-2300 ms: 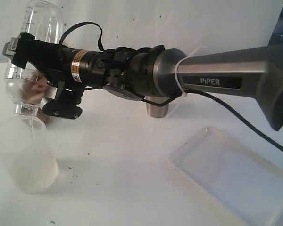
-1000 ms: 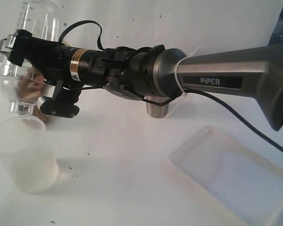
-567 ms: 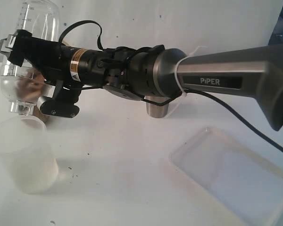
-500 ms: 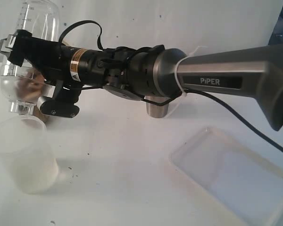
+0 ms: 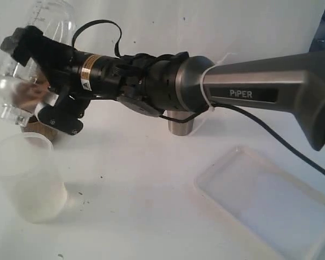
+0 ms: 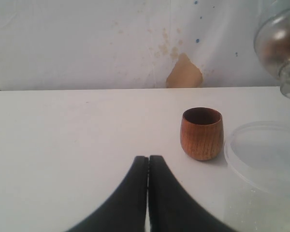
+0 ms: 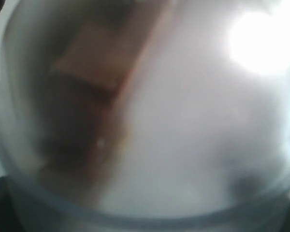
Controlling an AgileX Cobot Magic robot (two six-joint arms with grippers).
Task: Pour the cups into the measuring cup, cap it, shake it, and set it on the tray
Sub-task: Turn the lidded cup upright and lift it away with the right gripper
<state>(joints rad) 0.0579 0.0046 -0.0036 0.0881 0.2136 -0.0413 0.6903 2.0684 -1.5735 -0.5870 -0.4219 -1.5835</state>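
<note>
Right jaws: spread wide and clamped across the middle of the measuring cup (image 5: 53, 19); we read it as a firm hold.
Left jaws: pressed together with nothing between them, well above the worktop (image 6: 63, 125).
Measuring cup: in the air at the far left, tilted, with the narrow base uppermost and the lid (image 5: 7, 100) end lowest. Brownish contents sit near the lid.
Right wrist view: a blurred clear wall, with brownish contents showing through and a bright glare.
Below it: wooden cup (image 6: 201, 133) and frosted cup (image 5: 27, 179), just beside each other. The wooden one looks emptied; we cannot tell for the frosted one.
Tray (image 5: 233, 155): bare, well apart to the right.
Step, our judgement: shaking, with pours and capping done.
Doing it well: short, sharp swings from the wrist, with no loosening of the grip. We would watch the lid seam, since the contents bear on it, and stay above both cups.
Next: turn it base-down before carrying it to the tray.
</note>
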